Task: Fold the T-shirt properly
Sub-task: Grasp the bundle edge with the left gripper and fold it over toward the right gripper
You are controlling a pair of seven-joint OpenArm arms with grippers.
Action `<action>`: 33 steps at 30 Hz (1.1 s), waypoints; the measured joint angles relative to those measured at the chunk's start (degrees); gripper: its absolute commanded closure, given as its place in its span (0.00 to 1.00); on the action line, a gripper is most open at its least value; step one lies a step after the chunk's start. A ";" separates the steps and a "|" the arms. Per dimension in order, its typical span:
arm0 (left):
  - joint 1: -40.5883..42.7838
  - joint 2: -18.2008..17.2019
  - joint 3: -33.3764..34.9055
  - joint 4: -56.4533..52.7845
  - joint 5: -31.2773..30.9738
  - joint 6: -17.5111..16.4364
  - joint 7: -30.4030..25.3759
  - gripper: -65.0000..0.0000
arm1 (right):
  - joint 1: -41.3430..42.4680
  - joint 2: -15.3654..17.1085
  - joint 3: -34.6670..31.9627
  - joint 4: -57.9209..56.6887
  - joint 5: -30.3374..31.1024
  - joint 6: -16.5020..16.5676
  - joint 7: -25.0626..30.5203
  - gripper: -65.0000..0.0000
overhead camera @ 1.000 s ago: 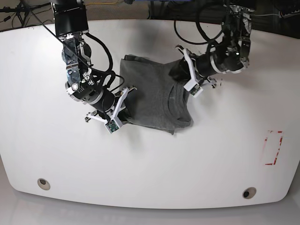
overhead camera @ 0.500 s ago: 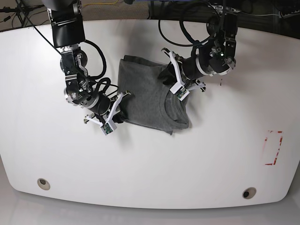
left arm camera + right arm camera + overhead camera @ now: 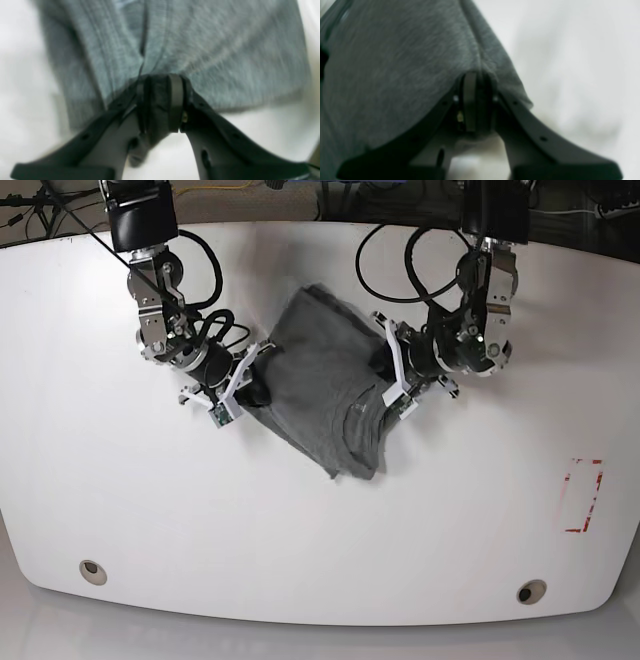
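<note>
Grey knit cloth lies bunched near the middle of a white table (image 3: 320, 530): it is the T-shirt (image 3: 325, 385), partly folded, with its neckline showing toward the lower right of the heap and one corner trailing down toward the table's front edge. Two robot arms reach in from the far side, one at each flank of the garment.

On the right of the base view, the left gripper (image 3: 392, 385) is closed on the shirt's edge beside the neckline. Its wrist camera shows both black fingers (image 3: 176, 100) pressed together with a fold of pale grey cloth pinched between them, the fabric fanning away above.

On the left of the base view, the right gripper (image 3: 245, 385) is clamped on the opposite edge. Its wrist camera shows the fingers (image 3: 470, 100) closed on a ridge of darker grey cloth, white table off to the right.

A red rectangle outline (image 3: 583, 495) is marked near the table's right edge, well apart from the shirt.
</note>
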 measured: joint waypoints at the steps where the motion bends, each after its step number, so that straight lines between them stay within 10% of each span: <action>1: -0.87 -0.26 0.00 -0.46 0.20 0.09 0.02 0.84 | -1.07 -0.02 0.00 0.92 0.02 -0.11 0.02 0.90; 33: -16.04 -6.34 -7.28 5.42 0.17 -3.82 0.57 0.84 | -7.76 -6.97 -0.33 24.00 -0.68 -4.92 -15.15 0.81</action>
